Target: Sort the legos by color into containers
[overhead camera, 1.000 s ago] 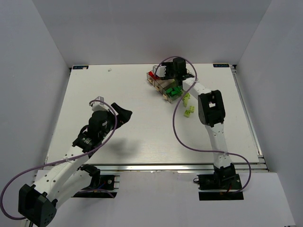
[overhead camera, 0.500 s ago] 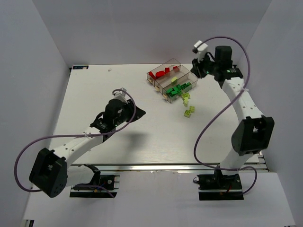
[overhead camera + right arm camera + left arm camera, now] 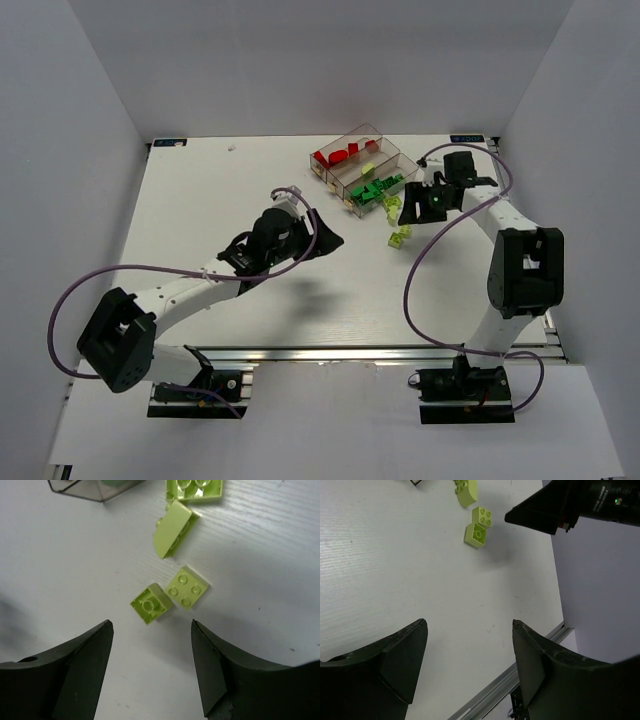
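The clear three-compartment containers [image 3: 398, 152] stand at the back of the table, holding red legos [image 3: 335, 155], a lime one [image 3: 370, 147] and dark green ones [image 3: 375, 187]. Loose lime legos [image 3: 402, 236] lie just right of the tray. My right gripper [image 3: 151, 623] hovers open and empty just short of an upside-down lime brick [image 3: 151, 603] and a studded one [image 3: 186, 587]; a sloped lime piece [image 3: 172, 529] lies beyond. My left gripper [image 3: 469, 623] is open and empty over bare table, well short of the same lime pair [image 3: 476, 534]. From above, the left gripper [image 3: 330, 240] sits left of the bricks, the right gripper [image 3: 408, 213] beside them.
A corner of the tray [image 3: 95, 490] shows at the top of the right wrist view. The right gripper's black body [image 3: 555, 510] hangs just right of the lime pair in the left wrist view. A metal rail [image 3: 530, 665] edges the table; white walls enclose it.
The left arm has reached rightward across the table toward the loose lime bricks. The right arm left the tray, swung out to the back right, then came down beside those bricks.
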`<state>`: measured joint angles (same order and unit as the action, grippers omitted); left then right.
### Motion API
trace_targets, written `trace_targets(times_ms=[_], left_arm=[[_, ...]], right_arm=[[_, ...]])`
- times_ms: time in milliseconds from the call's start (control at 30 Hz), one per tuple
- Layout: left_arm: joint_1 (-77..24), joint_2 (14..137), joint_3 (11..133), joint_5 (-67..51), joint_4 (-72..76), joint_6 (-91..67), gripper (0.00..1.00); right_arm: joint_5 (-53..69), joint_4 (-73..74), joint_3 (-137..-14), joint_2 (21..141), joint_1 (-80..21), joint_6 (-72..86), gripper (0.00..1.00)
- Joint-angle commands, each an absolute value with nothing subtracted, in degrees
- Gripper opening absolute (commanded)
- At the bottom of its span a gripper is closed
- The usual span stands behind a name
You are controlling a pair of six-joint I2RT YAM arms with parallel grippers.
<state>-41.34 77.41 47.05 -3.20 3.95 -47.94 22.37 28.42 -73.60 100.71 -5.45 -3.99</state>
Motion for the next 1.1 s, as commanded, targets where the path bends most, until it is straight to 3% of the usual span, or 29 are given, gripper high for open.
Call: trace_targets(times_ms=[0,533,833,933,1067], left_arm=[[-42.54,74.8,45.62,-0.79,4.84,-49.31,0.78],[-42.63,66.97,40.25,5.01,1.85,-51.24,0.78],[-42.71,65.83,39.73,5.89,1.23,-51.59,0.79],[-42.71,66.01,39.9,5.8,1.05,-51.5,0.78],[-42.71,66.36,39.9,5.8,1.23,-51.42,0.79]], right_arm=[[19.25,23.65,-77.08,103.52,-6.5,-0.44,0.68],[13.28,18.72,-83.67,113.02,-10.55,2.11,0.64],[9.85,17.49,-83.67,115.84,-11.43,2.29,0.57],[8.88,17.23,-83.41,116.46,-11.43,2.29,0.52],[8.53,16.53,-82.1,115.41,-11.34,1.41,0.36]])
